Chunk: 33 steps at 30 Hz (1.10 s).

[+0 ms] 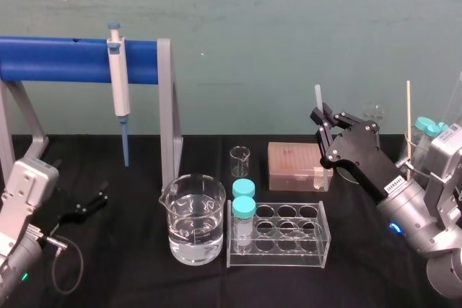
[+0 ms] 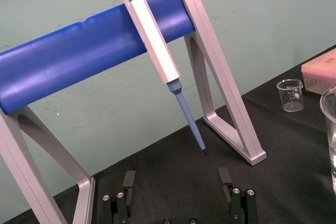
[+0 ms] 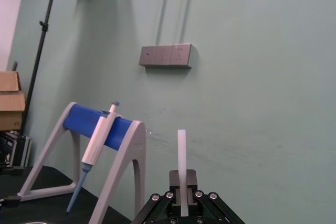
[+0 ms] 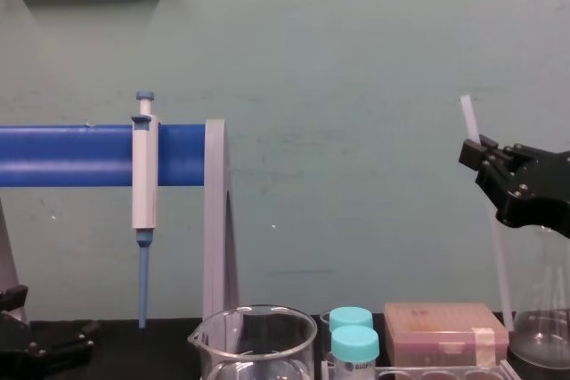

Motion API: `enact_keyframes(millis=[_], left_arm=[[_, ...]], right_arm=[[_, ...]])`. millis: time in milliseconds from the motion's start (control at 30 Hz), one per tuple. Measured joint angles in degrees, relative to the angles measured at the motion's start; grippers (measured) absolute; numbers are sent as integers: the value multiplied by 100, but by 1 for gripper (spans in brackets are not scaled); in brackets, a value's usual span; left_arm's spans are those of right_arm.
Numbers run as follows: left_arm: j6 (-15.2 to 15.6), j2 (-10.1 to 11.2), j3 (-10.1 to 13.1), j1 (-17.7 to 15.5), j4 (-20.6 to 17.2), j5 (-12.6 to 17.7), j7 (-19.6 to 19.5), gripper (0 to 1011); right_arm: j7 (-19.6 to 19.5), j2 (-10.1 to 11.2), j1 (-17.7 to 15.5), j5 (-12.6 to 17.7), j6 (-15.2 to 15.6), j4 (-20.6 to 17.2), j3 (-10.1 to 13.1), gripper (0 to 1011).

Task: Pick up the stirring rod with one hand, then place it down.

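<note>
Chest view: jaws of the right gripper pinch the stirring rod near its top, so it may swing into the flask; left gripper rests open.

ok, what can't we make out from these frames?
- Head view: rod lower end, behind the right gripper.
- Right wrist view: rod below the grip, hidden by the jaws.
- Left wrist view: left gripper body, cut by the bottom edge.
- Chest view: flask, cut by the right edge.
</note>
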Motion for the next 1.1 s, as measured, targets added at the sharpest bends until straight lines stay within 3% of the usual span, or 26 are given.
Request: enact_keyframes(millis=[1100], left_arm=[[0, 0, 0, 0, 0, 0, 0, 1000]], right_arm=[[-36, -26, -34, -24, 72, -15, 31, 66]])
